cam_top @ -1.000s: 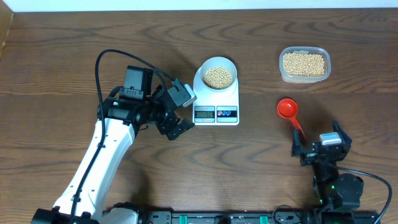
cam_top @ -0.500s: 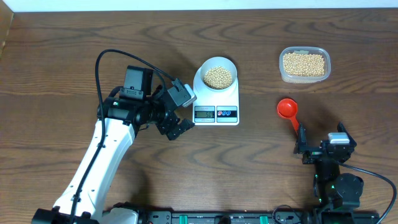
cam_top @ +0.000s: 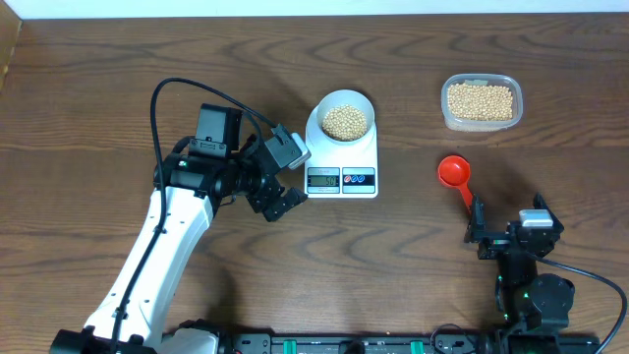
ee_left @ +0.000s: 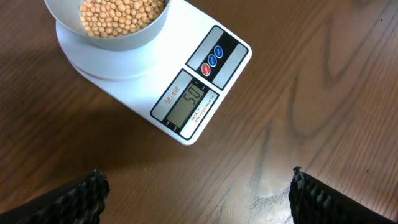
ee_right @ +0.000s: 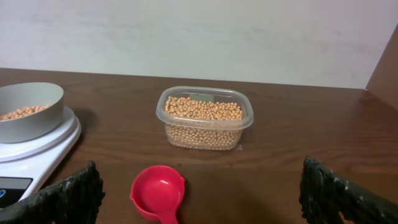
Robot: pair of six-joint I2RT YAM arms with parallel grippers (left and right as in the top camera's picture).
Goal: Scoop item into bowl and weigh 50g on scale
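The left gripper (ee_left: pixel 198 198) stood with its dark fingers (ee_left: pixel 74 198) spread wide and nothing between them, hovering over bare table (cam_top: pixel 88 79) just left of the display end of the scale (ee_left: pixel 214 78). The display showed digits that looked like 50. On the far end of the scale sat the bowl (ee_left: pixel 127 42), upright and holding a heap of beans (cam_top: pixel 346 121).

The right gripper (ee_right: pixel 204 198) also had its fingers (ee_right: pixel 68 198) wide apart and empty, well above the table near the front edge on the right. Just beyond it lay a red scoop (cam_top: pixel 453 172), bowl end away from the gripper and empty. Farther back stood a clear plastic tub (cam_top: pixel 518 103), well apart from the scale and full of the same beans
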